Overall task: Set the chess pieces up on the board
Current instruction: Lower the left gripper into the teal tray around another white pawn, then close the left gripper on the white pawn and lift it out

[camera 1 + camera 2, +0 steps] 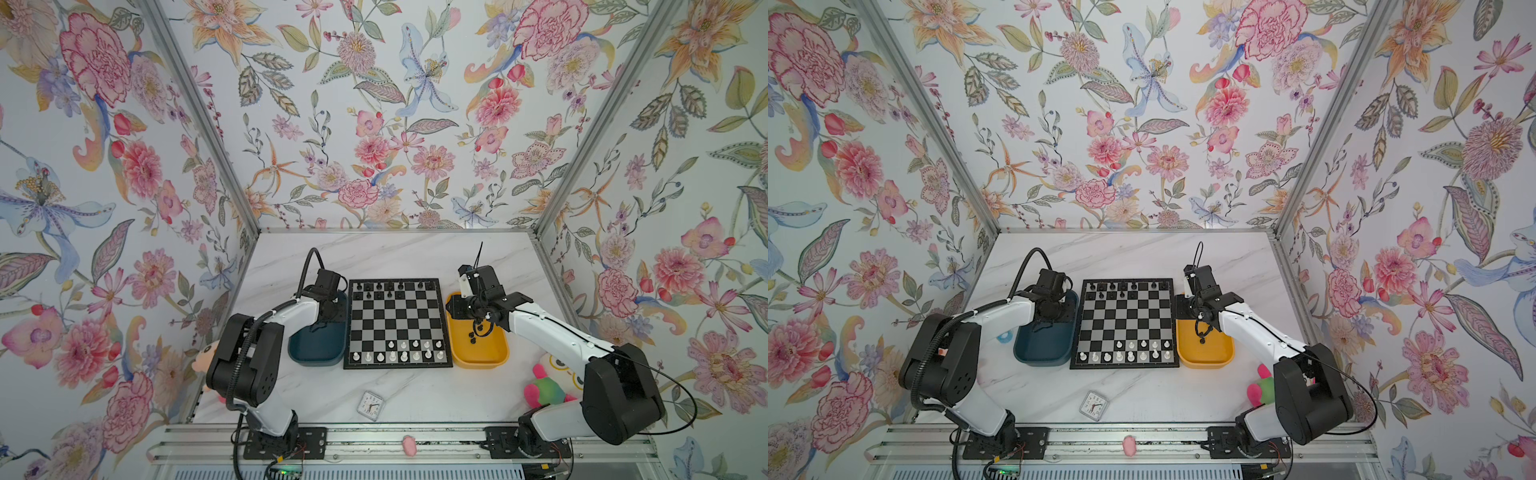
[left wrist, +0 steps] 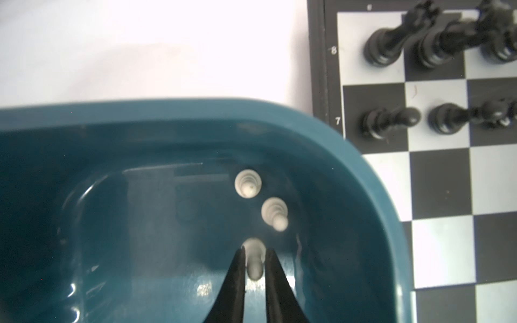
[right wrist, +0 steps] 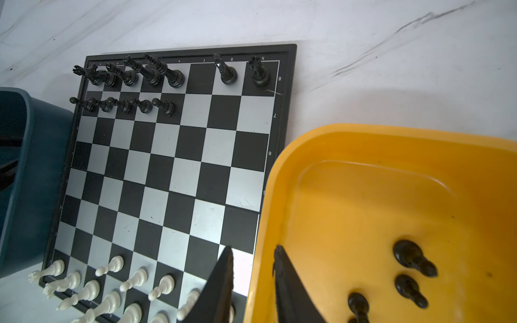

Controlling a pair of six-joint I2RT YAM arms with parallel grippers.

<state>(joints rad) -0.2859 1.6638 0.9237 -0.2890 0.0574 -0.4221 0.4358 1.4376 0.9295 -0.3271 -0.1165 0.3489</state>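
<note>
In the teal tray beside the board, left pincer clamped on a white pawn: thin grip, may slip or knock neighbouring white pawns on lift; right pincer apart, empty.

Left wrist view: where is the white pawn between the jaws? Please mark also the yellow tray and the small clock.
white pawn (image 2: pixel 254 270): left wrist view, on its round head.
yellow tray (image 1: pixel 482 362): a top view, on its near wall.
small clock (image 1: pixel 371 405): a top view, middle of its face.
</note>
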